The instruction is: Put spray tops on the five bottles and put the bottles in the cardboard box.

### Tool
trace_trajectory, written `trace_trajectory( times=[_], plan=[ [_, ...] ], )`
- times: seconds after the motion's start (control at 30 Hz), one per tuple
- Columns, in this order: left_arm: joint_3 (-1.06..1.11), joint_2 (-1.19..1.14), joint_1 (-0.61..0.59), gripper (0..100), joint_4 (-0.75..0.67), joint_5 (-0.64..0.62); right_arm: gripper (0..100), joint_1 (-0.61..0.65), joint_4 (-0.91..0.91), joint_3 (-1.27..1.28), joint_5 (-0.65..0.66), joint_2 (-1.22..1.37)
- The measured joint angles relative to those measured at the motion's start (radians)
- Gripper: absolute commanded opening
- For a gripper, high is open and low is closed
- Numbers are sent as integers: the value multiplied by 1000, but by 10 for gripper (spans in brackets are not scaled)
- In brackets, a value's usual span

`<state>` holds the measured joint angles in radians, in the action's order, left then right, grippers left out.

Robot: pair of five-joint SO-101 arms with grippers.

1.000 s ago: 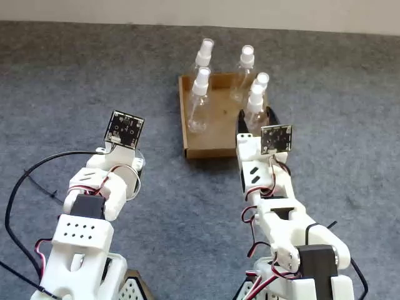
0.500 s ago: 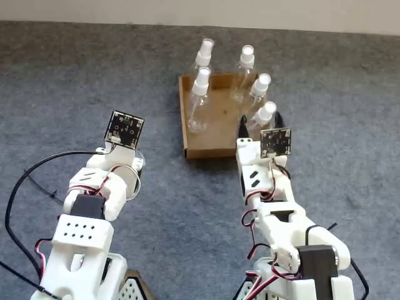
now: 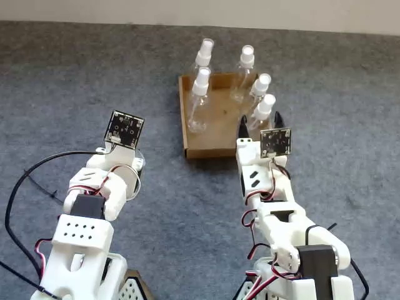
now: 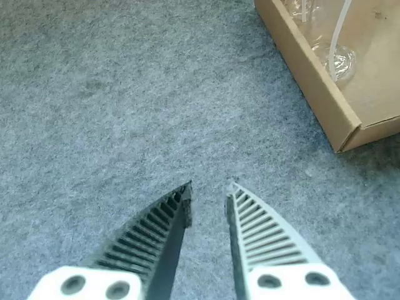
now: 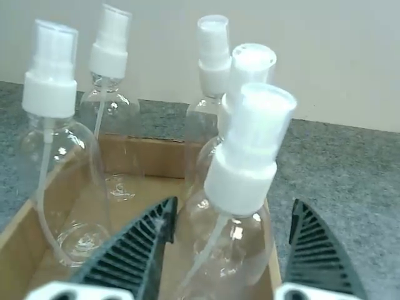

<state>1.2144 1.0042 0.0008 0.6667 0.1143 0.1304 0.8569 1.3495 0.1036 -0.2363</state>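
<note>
Grey carpet (image 3: 69,81) runs evenly lit to a plain pale wall (image 3: 125,11) behind.

The left hand (image 4: 209,187) points steeply down, jaws narrowly parted; beside it the right hand (image 5: 232,203) stretches farther forward, held nearly level, jaws spread wide.

Bottles (image 5: 234,244) clear glossy plastic, tops (image 5: 250,147) white smooth plastic. Box (image 4: 319,94) matt brown cardboard. Table (image 3: 94,81) grey fuzzy carpet-like cloth.
</note>
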Motion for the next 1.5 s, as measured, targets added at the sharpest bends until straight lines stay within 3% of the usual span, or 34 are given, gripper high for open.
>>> trace_trajectory(
  times=[0.17, 0.77, 1.5],
  plan=[
    [0, 0, 0, 88, 0, 0, 336, 0, 0, 0, 6, 0],
    [0, 0, 0, 88, 0, 0, 336, 0, -51, -2, 55, -64],
    [0, 0, 0, 88, -5, 0, 336, 0, -474, -2, 55, -488]
  ],
)
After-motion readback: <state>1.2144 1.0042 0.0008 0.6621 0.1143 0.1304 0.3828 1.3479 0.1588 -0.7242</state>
